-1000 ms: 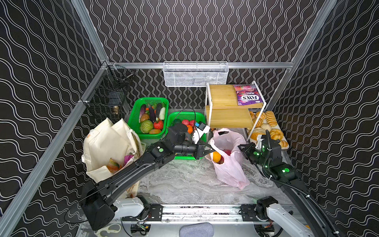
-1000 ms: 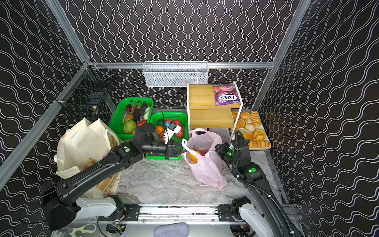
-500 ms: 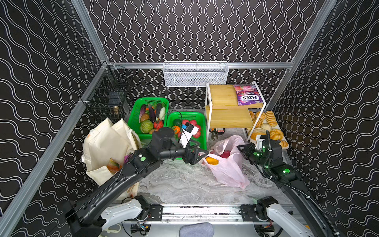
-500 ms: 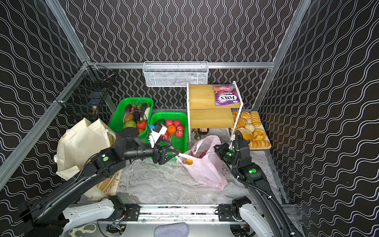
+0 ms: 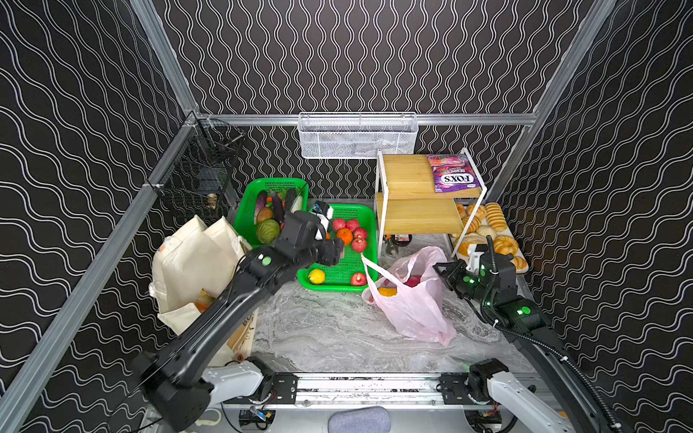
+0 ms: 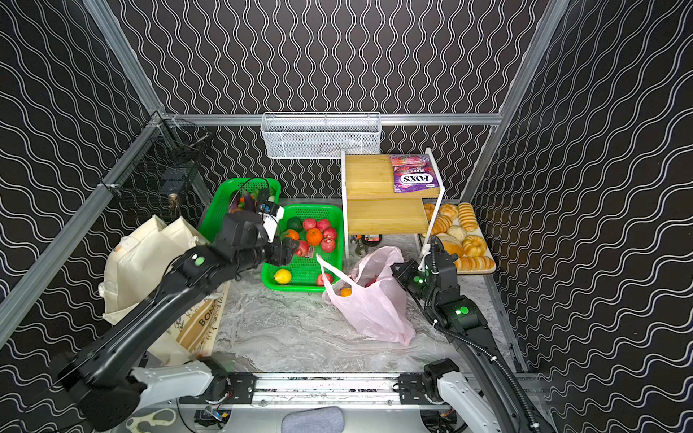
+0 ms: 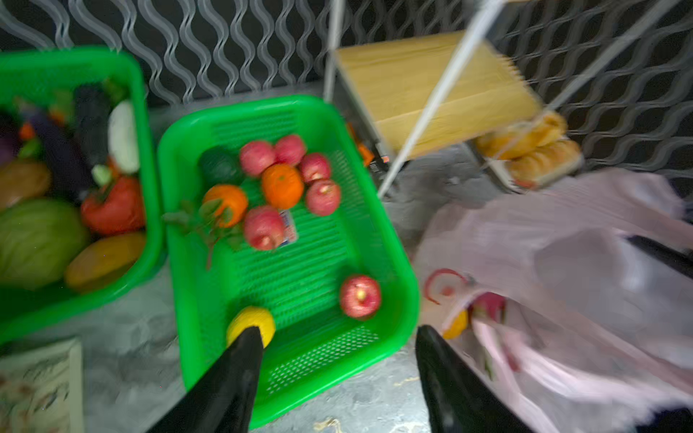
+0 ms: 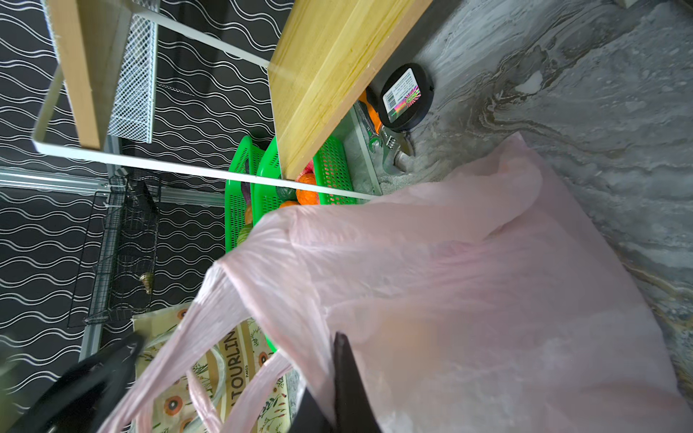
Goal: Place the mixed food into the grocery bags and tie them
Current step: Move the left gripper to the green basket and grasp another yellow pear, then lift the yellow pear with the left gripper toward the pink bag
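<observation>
while the pink plastic bag slumps on the marble tabletop just right of the fruit basket, an orange and something red show through its open mouth. right gripper at the bag's right-hand rim, fingers pressed together on the film. one loop handle drapes onto the basket's right edge. left gripper hovers above the basket, fingers spread, nothing between them; lemon and a red apple lie in the basket's near end below. canvas tote stands at the far left, well apart from the bag.
</observation>
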`<state>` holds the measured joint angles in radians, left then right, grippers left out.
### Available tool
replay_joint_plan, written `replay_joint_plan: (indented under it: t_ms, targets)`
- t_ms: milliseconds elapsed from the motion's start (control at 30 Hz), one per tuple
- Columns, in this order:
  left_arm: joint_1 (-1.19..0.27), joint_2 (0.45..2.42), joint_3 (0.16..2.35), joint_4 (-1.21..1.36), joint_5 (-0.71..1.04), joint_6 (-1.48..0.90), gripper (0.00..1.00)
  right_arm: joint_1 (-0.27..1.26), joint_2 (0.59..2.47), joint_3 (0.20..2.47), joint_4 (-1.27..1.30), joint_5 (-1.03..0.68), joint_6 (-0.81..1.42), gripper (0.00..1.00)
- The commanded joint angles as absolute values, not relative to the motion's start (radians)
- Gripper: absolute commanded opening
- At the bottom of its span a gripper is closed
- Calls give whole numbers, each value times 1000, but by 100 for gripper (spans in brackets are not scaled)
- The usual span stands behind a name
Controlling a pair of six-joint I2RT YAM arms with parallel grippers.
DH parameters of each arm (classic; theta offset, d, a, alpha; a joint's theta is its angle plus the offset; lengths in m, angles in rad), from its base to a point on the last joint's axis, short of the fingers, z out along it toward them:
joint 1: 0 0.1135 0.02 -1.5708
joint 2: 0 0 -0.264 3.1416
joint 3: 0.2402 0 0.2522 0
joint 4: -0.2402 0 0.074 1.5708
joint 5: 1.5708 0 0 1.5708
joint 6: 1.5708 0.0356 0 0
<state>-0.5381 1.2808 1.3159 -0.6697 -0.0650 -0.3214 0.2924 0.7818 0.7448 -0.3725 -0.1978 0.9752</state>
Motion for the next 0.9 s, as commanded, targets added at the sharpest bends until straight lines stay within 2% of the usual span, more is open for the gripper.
replay_joint_plan:
  t_ms: [0, 167, 233, 333, 700, 800, 867]
  targets:
    - [-474, 1373, 1291, -760, 28, -386, 70, 291, 775, 752, -335, -206, 969, 6]
    - [-469, 1592, 1359, -862, 4, -304, 70, 290, 786, 753, -306, -238, 970, 6]
    - [-469, 1670, 1386, -906, -57, -283, 72, 291, 794, 753, -296, -260, 964, 6]
    - [-469, 1742, 1404, -923, -139, -260, 75, 291, 799, 753, -291, -278, 958, 6]
    - [-468, 1935, 1437, -933, -203, -184, 79, 290, 810, 759, -264, -288, 945, 7]
    - [-469, 1968, 1442, -936, -174, -169, 77, 290, 821, 758, -264, -294, 946, 7]
    - [-469, 1973, 1435, -930, -155, -164, 71, 291, 827, 752, -259, -298, 953, 7]
